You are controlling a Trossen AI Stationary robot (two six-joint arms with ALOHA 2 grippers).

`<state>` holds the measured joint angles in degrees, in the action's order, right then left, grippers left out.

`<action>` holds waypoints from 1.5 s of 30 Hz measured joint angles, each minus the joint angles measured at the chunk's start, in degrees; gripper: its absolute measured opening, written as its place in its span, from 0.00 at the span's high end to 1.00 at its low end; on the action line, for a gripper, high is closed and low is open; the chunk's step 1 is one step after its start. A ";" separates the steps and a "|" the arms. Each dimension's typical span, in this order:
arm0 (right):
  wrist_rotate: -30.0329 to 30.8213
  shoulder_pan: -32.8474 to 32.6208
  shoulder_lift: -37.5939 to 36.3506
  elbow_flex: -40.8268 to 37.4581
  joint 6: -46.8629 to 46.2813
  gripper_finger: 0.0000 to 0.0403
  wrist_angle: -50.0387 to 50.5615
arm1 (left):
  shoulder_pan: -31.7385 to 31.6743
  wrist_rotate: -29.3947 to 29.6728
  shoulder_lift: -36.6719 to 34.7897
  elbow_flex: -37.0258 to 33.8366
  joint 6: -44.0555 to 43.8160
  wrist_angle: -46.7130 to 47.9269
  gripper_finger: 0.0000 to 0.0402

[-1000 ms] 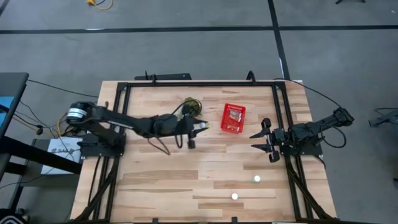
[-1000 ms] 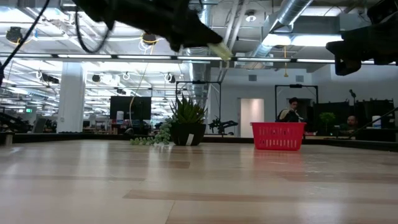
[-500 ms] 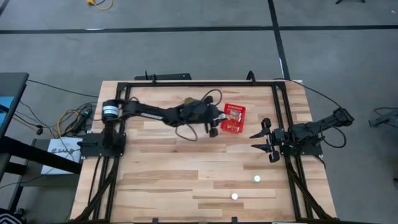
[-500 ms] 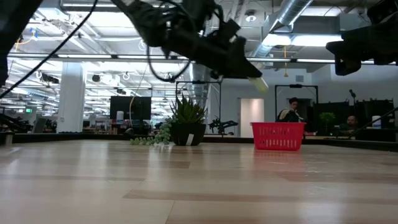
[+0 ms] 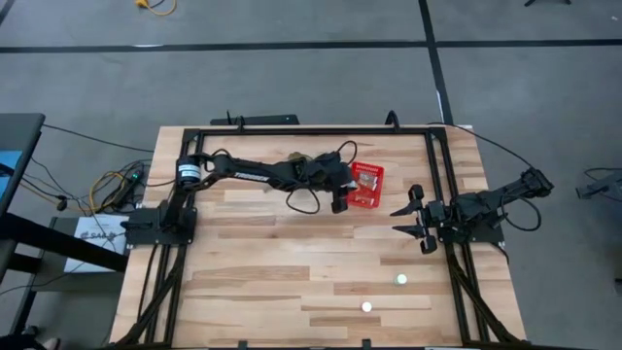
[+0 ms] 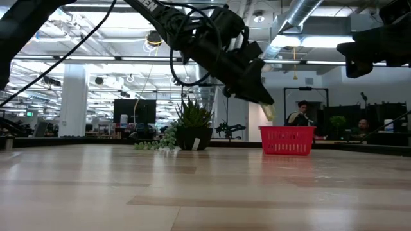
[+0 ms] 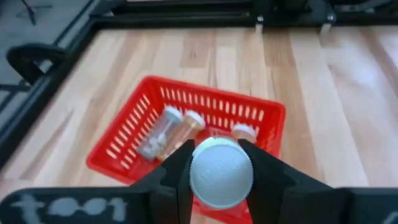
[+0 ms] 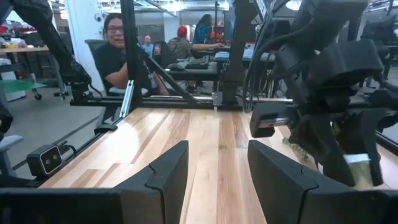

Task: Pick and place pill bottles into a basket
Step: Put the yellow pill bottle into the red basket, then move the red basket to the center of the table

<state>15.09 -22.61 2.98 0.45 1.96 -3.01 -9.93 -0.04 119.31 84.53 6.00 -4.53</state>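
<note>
I am holding a pill bottle [image 7: 221, 172] clamped in the left pincer [image 7: 214, 163] just beside the red basket [image 7: 124, 140], ready for dropping in; the right pincer [image 8: 217, 171] is waiting open at the counter's [image 5: 282, 272] edge.

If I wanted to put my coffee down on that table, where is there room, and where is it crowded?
The near half of the table is mostly bare wood, bordered by the black frame rails; only two pill bottles lie right of the middle. It is crowded at the far middle: the left gripper holds a bottle beside the red basket, with the plant behind. The right gripper waits, open, at the right edge.
</note>
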 joint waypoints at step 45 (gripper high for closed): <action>0.00 -0.16 0.02 0.00 -1.49 0.61 -0.01 | 0.19 -3.80 -0.22 0.00 1.38 -1.74 0.52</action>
<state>15.09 -22.77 3.01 0.45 0.47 -3.01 -9.74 -3.84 119.09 84.53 7.38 -6.28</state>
